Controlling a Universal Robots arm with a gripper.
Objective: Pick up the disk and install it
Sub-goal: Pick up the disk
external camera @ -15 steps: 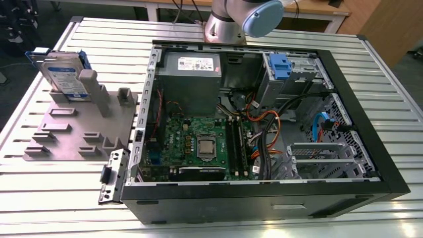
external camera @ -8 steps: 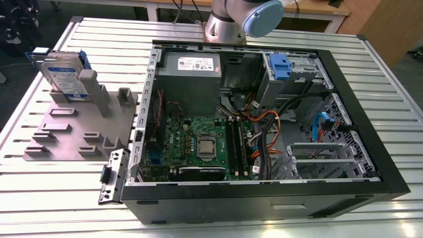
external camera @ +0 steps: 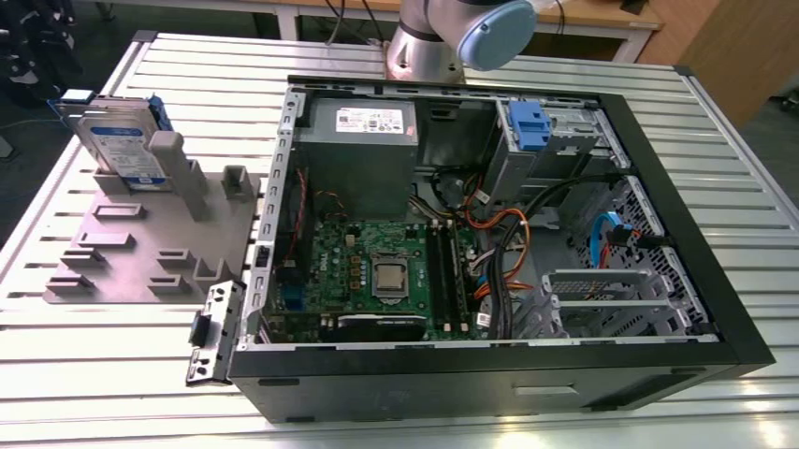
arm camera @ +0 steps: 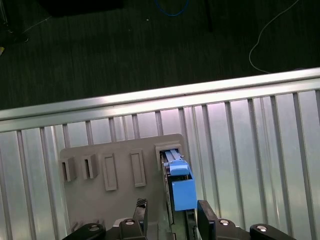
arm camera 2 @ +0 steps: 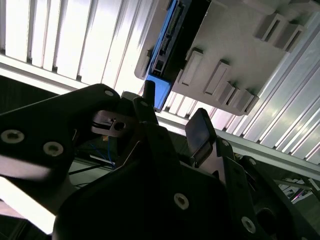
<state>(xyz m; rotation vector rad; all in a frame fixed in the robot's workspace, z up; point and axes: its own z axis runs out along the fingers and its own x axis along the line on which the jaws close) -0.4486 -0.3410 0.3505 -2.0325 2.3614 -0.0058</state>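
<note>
The disk (external camera: 119,140) stands on edge in a slot of the grey holder plate (external camera: 138,253) at the exterior view's left; it is silver with a blue-and-white label and a blue bracket. In the first wrist view I see the disk (arm camera: 179,182) edge-on, in line with the gap between my fingers. My gripper (arm camera: 173,216) is open and holds nothing, just above the disk. In the second wrist view the disk (arm camera 2: 167,35) lies beyond the spread black fingertips (arm camera 2: 200,131) of the gripper (arm camera 2: 175,112).
An open computer case (external camera: 699,281) lies on the slatted metal table (external camera: 749,187), with a motherboard (external camera: 374,271), a grey power supply (external camera: 359,140) and a blue latch (external camera: 530,126) at the drive bay. The arm's body (external camera: 462,28) rises behind the case. Several empty slots dot the holder plate.
</note>
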